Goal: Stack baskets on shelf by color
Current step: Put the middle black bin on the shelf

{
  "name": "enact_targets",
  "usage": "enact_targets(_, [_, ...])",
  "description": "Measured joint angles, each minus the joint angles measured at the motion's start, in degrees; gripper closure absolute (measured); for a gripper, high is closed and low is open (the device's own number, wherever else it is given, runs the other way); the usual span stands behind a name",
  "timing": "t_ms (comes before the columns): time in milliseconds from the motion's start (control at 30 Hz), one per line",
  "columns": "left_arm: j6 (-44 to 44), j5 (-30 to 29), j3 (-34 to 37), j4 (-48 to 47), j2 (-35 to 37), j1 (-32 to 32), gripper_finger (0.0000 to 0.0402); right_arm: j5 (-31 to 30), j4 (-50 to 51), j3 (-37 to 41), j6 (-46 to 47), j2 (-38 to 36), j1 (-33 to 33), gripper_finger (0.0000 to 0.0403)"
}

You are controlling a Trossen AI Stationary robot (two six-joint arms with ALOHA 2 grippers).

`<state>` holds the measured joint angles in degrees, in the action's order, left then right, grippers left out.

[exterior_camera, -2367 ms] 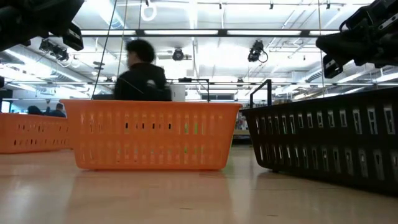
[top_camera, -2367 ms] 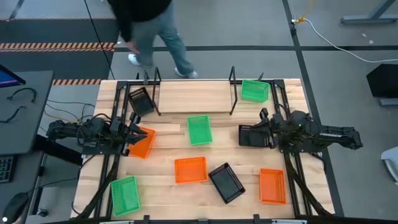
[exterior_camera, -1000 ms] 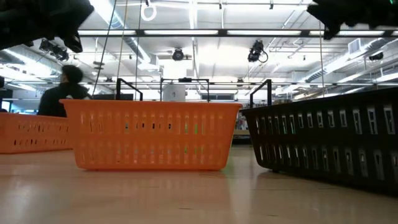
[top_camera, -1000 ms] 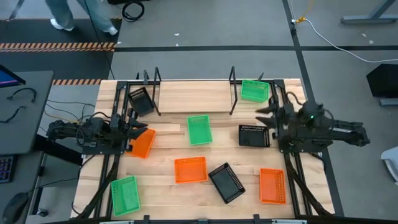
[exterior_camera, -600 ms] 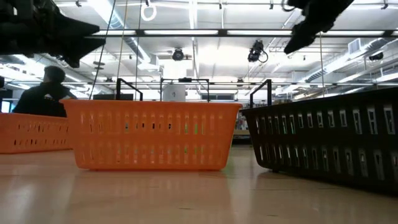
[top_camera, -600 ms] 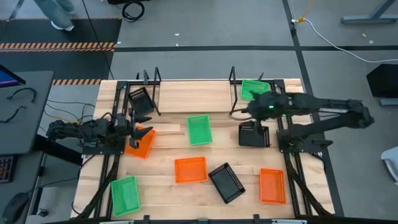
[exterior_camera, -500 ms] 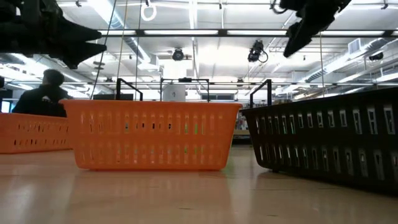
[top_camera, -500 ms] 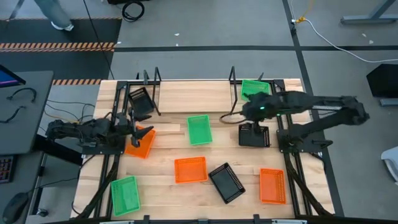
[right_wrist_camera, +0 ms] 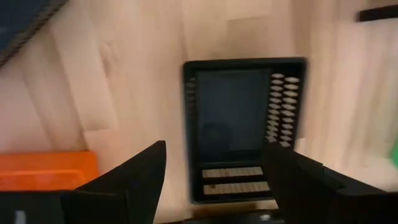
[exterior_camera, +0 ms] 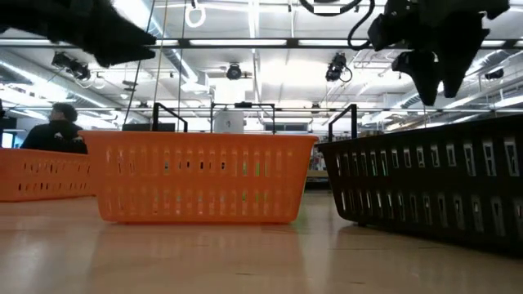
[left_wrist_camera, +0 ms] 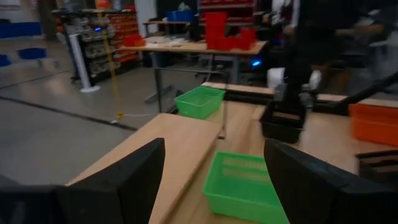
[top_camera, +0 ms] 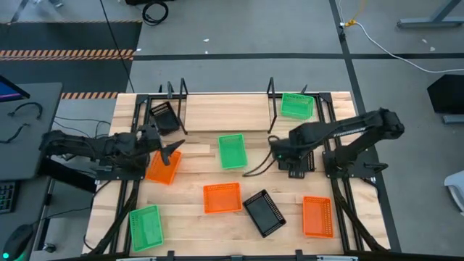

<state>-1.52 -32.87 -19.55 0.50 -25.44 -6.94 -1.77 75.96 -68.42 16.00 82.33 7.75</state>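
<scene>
Right claw (right_wrist_camera: 214, 186), fingers apart, directly above black basket (right_wrist_camera: 244, 127) on worktop (top_camera: 239, 181); left claw (top_camera: 174, 147), fingers apart, over orange basket (top_camera: 162, 167)

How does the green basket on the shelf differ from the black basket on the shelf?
The green basket sits at the shelf's right end; the black basket sits at its left end. The green one lies nearly square to the shelf; the black one is turned askew. Both are single, unstacked mesh baskets.
</scene>
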Motion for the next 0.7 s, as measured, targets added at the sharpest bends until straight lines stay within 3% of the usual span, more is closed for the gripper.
enact_targets(200, [2.5,-0.6,-7.4,0.0,-9.8,4.3,0.0117,-0.3,-0.1,0.0,5.5,5.3,5.2,0.0133])
enact_targets(367, [2.2,0.2,-9.8,0.1,-15.1,7.1,0.0117,-5.6,-0.5,0.1,9.3,10.6,7.0,0.0133])
enact_targets(700, [-3.8,3.3,-10.4,-3.3,-18.1,8.9,0.0118,-7.6,-6.4,5.1,12.9,14.8,6.3,0.0141])
